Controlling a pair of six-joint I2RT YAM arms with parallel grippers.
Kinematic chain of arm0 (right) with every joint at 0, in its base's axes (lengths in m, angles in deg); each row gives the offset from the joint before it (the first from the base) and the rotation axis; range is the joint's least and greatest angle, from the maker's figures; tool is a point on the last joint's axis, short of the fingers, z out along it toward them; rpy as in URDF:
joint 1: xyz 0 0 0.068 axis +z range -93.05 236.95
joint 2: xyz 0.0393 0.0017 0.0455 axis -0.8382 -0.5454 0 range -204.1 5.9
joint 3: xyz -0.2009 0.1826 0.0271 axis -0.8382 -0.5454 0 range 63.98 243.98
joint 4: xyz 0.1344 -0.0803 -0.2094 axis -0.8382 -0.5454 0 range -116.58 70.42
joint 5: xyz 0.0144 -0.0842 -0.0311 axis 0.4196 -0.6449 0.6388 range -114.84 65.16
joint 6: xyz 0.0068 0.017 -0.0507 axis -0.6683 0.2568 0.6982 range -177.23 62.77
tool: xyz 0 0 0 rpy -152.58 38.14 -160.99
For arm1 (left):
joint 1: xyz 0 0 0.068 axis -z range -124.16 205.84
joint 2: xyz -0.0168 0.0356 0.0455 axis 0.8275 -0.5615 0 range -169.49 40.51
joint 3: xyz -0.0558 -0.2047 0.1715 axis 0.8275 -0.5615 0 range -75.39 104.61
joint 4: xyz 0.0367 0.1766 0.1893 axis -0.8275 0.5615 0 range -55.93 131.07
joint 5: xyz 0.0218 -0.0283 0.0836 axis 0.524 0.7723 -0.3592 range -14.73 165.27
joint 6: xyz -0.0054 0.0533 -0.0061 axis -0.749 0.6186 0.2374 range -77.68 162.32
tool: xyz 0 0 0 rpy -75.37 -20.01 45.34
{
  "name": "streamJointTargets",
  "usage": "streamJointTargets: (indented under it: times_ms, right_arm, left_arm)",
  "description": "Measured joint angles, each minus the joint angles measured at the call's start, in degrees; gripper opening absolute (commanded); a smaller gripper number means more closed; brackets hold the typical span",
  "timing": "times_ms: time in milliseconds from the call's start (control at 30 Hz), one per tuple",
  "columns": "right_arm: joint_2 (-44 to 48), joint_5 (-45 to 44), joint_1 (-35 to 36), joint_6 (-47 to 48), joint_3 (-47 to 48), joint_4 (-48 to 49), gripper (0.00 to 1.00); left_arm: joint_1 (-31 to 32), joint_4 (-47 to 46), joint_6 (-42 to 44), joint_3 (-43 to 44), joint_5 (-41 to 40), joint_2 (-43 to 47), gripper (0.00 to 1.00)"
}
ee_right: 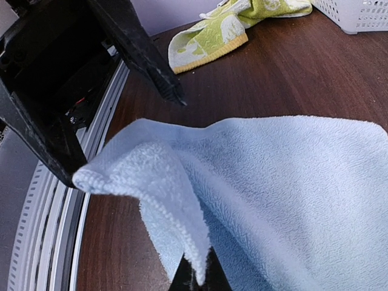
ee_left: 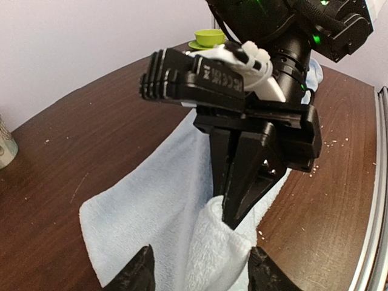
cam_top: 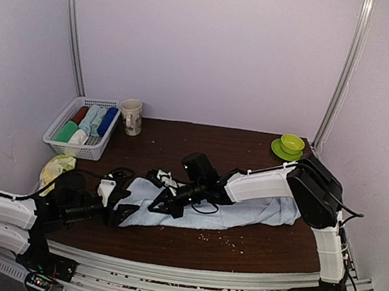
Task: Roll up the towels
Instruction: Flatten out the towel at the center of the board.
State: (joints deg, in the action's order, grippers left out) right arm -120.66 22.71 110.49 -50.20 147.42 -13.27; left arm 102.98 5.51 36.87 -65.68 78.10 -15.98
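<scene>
The long pale blue towel (cam_top: 243,213) lies flat across the near middle of the brown table. Its left end is lifted into a fold. My right gripper (cam_top: 163,204) is shut on that fold's edge, seen in the right wrist view (ee_right: 197,280) and in the left wrist view (ee_left: 233,213). My left gripper (cam_top: 121,205) is open just left of it, and its fingers straddle the raised towel corner (ee_left: 203,270). The towel fills part of the left wrist view (ee_left: 151,200) and the right wrist view (ee_right: 291,182). The yellow-green towel (cam_top: 57,166) lies crumpled at the table's left edge, also in the right wrist view (ee_right: 209,33).
A white slatted basket (cam_top: 72,147) holding several rolled towels stands at the back left, its corner in the right wrist view (ee_right: 357,15). A mug (cam_top: 131,116) stands beside it. A green cup on a saucer (cam_top: 291,145) sits at the back right. Crumbs dot the table.
</scene>
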Motion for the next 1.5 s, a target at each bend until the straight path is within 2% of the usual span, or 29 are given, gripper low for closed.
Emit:
streamJointTargets:
  times_ms: [500, 700, 800, 967, 1067, 1100, 1200, 1267, 1367, 1500]
  right_arm:
    - [-0.5, 0.0, 0.0, -1.0, 0.9, -0.7, 0.00]
    - [-0.7, 0.0, 0.0, -1.0, 0.9, -0.8, 0.00]
    - [-0.7, 0.0, 0.0, -1.0, 0.9, -0.9, 0.00]
    - [-0.7, 0.0, 0.0, -1.0, 0.9, -1.0, 0.00]
    - [-0.8, 0.0, 0.0, -1.0, 0.9, -1.0, 0.00]
    - [-0.8, 0.0, 0.0, -1.0, 0.9, -1.0, 0.03]
    - [-0.7, -0.2, 0.0, -1.2, 0.9, -1.1, 0.41]
    - [-0.7, -1.6, -0.2, -1.8, 0.7, -1.3, 0.56]
    - [1.6, -5.5, -1.2, -3.4, -3.0, -1.4, 0.71]
    - [11.4, -13.2, -4.5, -7.3, -12.1, -2.8, 0.76]
  left_arm:
    - [3.3, -0.4, 4.5, 3.3, -1.8, -5.5, 0.49]
    - [4.7, -0.1, 5.5, 4.5, -4.8, -7.5, 0.30]
    - [4.7, -0.2, 5.6, 4.7, -6.1, -7.4, 0.26]
    - [4.7, -0.2, 5.7, 4.7, -7.3, -7.1, 0.00]
    - [4.7, -0.2, 6.0, 4.7, -7.6, -7.4, 0.00]
    - [4.8, -0.2, 6.0, 4.7, -7.6, -7.6, 0.00]
    - [5.0, -0.1, 6.0, 4.7, -7.7, -8.0, 0.00]
    - [5.1, -0.2, 5.7, 4.7, -8.2, -7.7, 0.00]
    - [5.1, -0.5, 4.7, 3.8, -9.9, -6.3, 0.00]
    - [5.1, -0.3, 3.4, 2.6, -13.0, -2.7, 0.00]
